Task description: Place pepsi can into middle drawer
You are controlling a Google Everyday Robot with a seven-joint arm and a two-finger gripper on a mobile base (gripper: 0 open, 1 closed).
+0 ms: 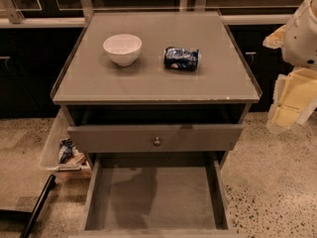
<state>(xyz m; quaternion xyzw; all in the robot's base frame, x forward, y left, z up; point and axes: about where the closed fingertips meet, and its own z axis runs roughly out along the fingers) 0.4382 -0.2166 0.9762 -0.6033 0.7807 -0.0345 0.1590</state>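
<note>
The pepsi can (182,58), dark blue with white markings and dented, lies on its side on the grey cabinet top (153,83), right of centre. The middle drawer (156,192) is pulled out at the bottom of the view, a wide grey tray with a bare flat floor and thin side walls. My gripper (290,108), pale yellow-white, hangs at the far right edge, off the cabinet's right side, level with the cabinet top's front edge. It is well away from the can and holds nothing that I can see.
A white bowl (122,48) stands on the top, left of the can. Above the middle drawer, a drawer front with a round knob (157,141) stands slightly out. A clear bin (62,150) sits on the floor at left, and a black bar (37,202) lies at bottom left.
</note>
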